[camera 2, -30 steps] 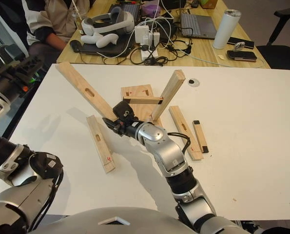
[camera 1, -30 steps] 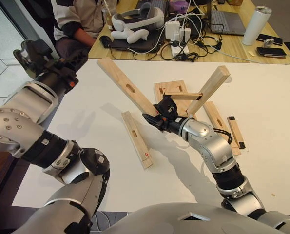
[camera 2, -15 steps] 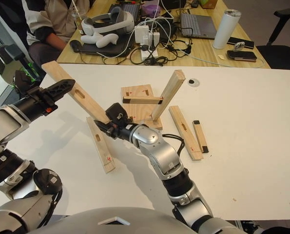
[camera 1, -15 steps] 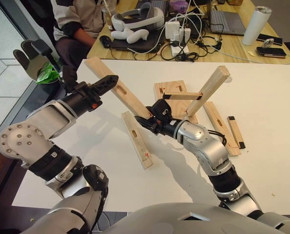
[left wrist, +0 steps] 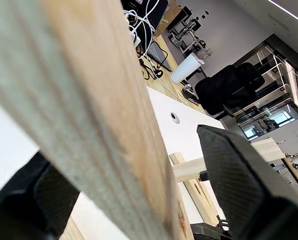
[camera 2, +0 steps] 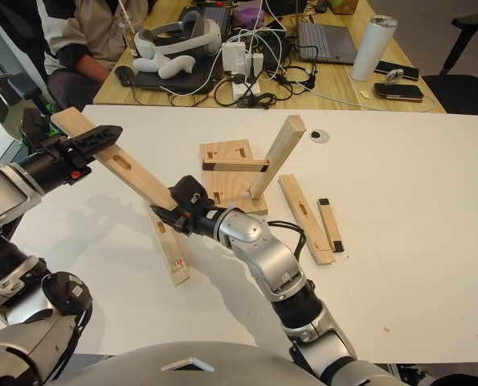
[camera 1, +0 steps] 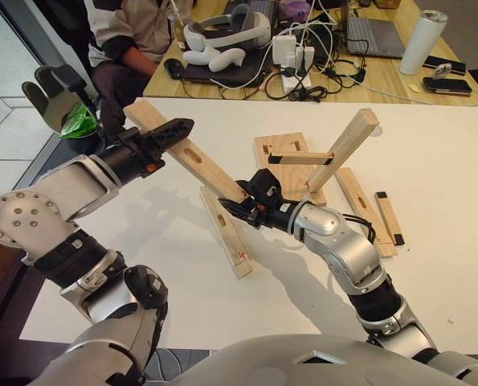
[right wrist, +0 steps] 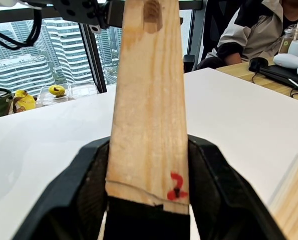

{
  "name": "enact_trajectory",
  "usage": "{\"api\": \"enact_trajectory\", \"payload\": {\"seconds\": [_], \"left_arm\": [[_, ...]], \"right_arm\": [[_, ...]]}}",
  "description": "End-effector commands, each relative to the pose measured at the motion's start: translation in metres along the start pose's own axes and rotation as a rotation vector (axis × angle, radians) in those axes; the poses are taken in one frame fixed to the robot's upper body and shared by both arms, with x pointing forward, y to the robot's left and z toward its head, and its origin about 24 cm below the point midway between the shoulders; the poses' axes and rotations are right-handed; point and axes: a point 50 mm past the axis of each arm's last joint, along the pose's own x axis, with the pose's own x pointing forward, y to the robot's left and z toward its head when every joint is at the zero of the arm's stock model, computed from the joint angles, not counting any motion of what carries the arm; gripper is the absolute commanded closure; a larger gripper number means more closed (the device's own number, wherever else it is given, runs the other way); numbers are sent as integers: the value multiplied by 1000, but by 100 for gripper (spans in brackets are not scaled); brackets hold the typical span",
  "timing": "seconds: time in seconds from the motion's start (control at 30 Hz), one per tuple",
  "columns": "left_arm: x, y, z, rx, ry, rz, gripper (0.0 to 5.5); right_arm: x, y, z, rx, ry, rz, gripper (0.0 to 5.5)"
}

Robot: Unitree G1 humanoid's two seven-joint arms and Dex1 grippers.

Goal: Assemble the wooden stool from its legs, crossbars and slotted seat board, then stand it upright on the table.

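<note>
The coming move turns on the held leg (camera 1: 194,157), which hangs in the air above the left part of the tabletop (camera 1: 431,161). Its long axis slants from a raised far-left end down to a near-right end. The right jaws are clamped on that lower end, one on each side of the wood, close to a red mark. The left jaws straddle the upper end from the left. In the left wrist view one pad sits close against the wood while the other stands off with a gap showing, so they read as open around the leg and not yet gripping. The left arm is the nearer one to the free upper end, and closing there looks like the step in hand. The leg is a pale, straight plank with an oblong slot cut in its face. The seat board (camera 1: 275,149) lies flat to the right of the right jaws, with a leaning leg (camera 1: 347,145) rising from it and a crossbar (camera 1: 301,158) joined to that leg. A loose leg (camera 1: 226,233) lies flat just beneath the held one, and a further leg (camera 1: 359,201) and a short bar (camera 1: 387,217) lie at the right.
</note>
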Motion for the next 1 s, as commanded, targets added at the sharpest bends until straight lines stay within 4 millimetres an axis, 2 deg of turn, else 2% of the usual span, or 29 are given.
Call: {"api": "enact_trajectory", "payload": {"seconds": [0.03,0.43,0.53,0.6,0.63,0.67,0.8,0.9,0.97,1.0], "left_arm": [[1,-6,3,21,2,-18,225],[2,-13,-1,38,31,-80,418],[4,-13,0,7,21,-95,433],[4,-13,1,-3,14,-106,436],[4,-14,2,-3,12,-110,437],[4,-14,2,-4,10,-111,439],[-1,-12,9,13,-33,-67,449],[-10,-9,32,36,-136,-14,449],[-17,-8,52,62,-242,30,449],[-23,-10,65,86,-313,50,449]], "right_arm": [[-3,0,4,-29,-21,0,345],[-2,1,5,-52,-31,9,345],[-4,-1,4,-79,-27,5,345],[-5,-1,6,-216,-44,5,345],[-5,-1,6,-277,-48,1,308],[-5,-1,6,-308,-53,5,296],[-8,3,11,-317,-123,37,228],[-11,7,18,-324,-183,77,185],[-11,8,36,-304,-271,67,157],[-12,8,55,-271,-360,48,132]]}}
